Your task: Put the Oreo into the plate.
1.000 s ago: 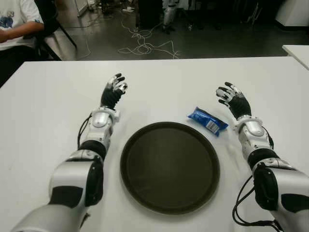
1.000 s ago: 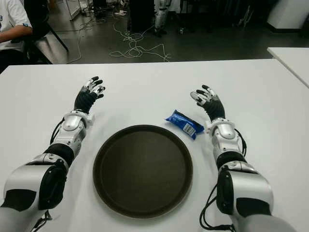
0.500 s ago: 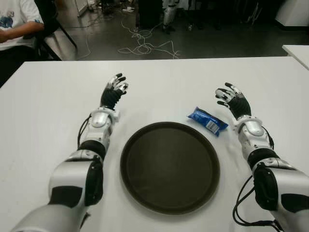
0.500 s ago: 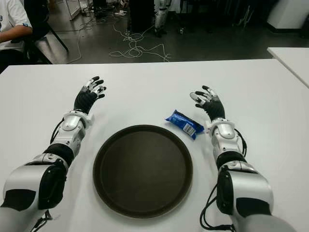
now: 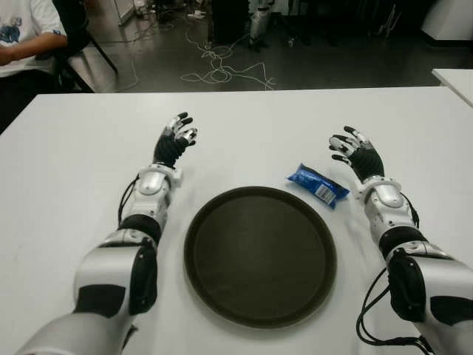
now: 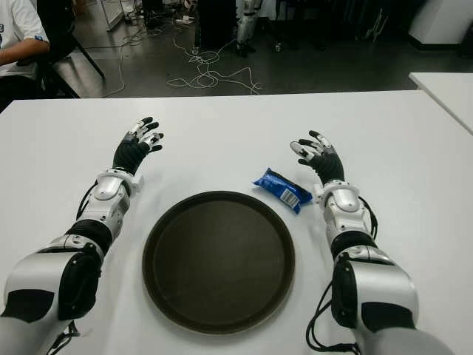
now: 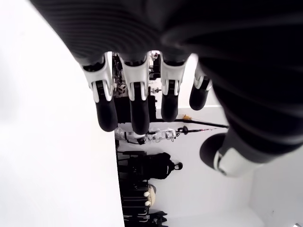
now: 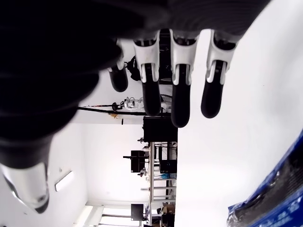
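Little has shifted since a second ago: we see our right hand [image 5: 358,151] edged slightly toward frame center, fingers spread and empty, just right of the blue Oreo pack [image 5: 318,185] lying on the white table [image 5: 259,126] beside the dark plate [image 5: 260,255]. Our left hand [image 5: 174,140], fingers loosely apart, shows left of the plate.

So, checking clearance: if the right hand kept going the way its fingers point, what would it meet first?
Probably nothing: the right hand points past the Oreo packet over bare table.
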